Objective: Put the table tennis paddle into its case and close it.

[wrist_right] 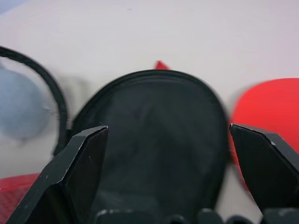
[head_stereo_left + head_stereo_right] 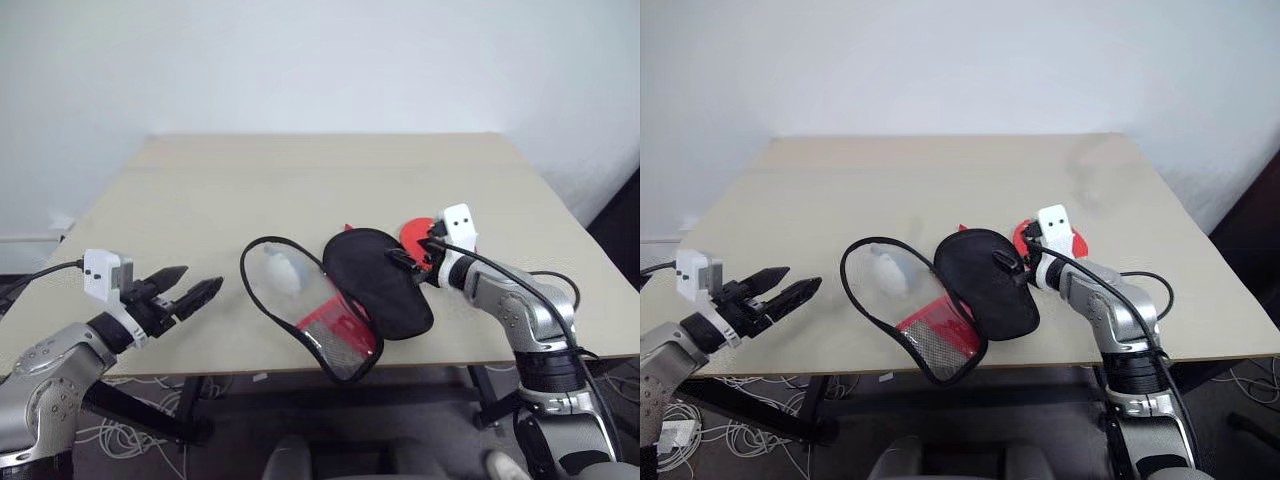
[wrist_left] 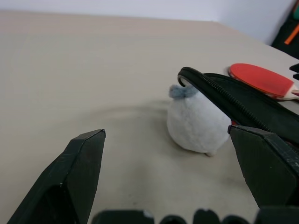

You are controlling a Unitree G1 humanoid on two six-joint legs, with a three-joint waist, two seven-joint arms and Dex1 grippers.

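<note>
- One case [image 2: 345, 295] lies unzipped near the tabletop's [image 2: 300, 180] front edge, its black half folded open beside the mesh half.
- One table tennis paddle [image 3: 261, 80] lies on the tabletop just behind the case, toward the right edge.
- One pale fluffy lump [image 3: 196, 122] sits against the case's zip rim.
- Two grippers: left gripper [image 2: 190, 291] open, empty, over the front-left part of the tabletop; right gripper [image 1: 175, 140] open, empty, over the black half.

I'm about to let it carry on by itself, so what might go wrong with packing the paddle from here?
The case lies open with its front part hanging over the table edge, so a push may tip it off. The paddle lies partly behind the case's black flap, awkward for the open right hand. A small white lump sits inside the case's zip loop and could get shut in.
</note>
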